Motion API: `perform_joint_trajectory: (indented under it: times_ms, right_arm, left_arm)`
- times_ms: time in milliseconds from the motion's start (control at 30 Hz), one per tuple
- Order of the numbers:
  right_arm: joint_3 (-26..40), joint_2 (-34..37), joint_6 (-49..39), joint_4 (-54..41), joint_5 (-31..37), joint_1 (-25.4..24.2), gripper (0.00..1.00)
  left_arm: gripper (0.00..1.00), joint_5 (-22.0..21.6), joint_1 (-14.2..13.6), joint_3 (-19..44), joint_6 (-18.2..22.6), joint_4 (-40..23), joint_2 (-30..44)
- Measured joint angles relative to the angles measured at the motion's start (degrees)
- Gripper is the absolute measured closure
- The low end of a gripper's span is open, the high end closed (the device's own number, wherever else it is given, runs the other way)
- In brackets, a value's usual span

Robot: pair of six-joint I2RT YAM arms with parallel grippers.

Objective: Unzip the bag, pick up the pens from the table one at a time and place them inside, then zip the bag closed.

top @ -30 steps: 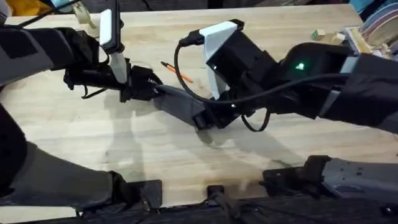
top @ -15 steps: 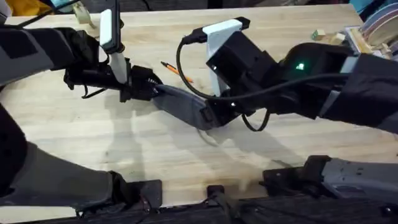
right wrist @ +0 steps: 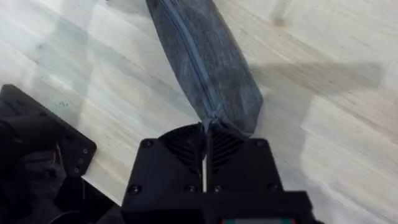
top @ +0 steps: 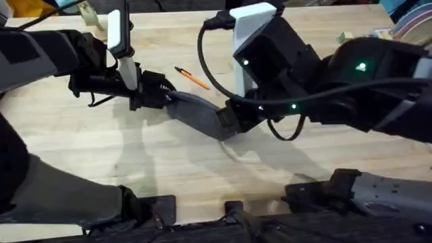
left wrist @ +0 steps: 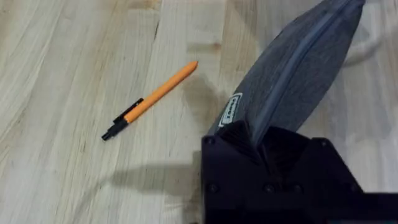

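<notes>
At the left of the butcher-block table (top: pixel 101 155), the left gripper (top: pixel 160 96) is seen reaching in from the left side, its black fingers clamped together on the left end of the grey pencil pouch (top: pixel 197 113). In the left wrist view the pouch (left wrist: pixel 292 81) is pinched at its rounded end between the closed fingers (left wrist: pixel 245 140), a small label being visible just beside the grip, and the zip is seen running along the pouch's length, closed as far as can be made out. The pouch is stretched between the two grippers, slanting from the far left down toward the near right, near the middle of the table.

Just beyond the pouch, farther from the arms' bases, an orange pen (top: pixel 192 77) with a black tip is lying flat on the wood, apart from the pouch; the same pen (left wrist: pixel 149 101) is shown in the left wrist view.

To the right, the right gripper (top: pixel 231 121) is closed on the pouch's right end. In the right wrist view its ribbed black fingers (right wrist: pixel 186 144) are pressed together around the zip end of the pouch (right wrist: pixel 205 59); whether the zip pull itself is held cannot be told.
</notes>
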Motion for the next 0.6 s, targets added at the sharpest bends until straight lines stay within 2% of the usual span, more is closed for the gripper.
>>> perform_joint_trajectory:
  times_ms: [367, 600]
  right_arm:
    - [0.0, 0.86, 0.34, 10.01, -0.12, 0.0, 0.972]
    - [0.0, 6.93, 0.71, 19.85, -2.52, -0.15, 0.972]
  left_arm:
    - [0.958, -0.18, 0.55, 0.04, 0.0, 0.63, 0.0]
    - [0.958, -0.29, 0.57, 0.04, 0.0, 0.66, 0.0]
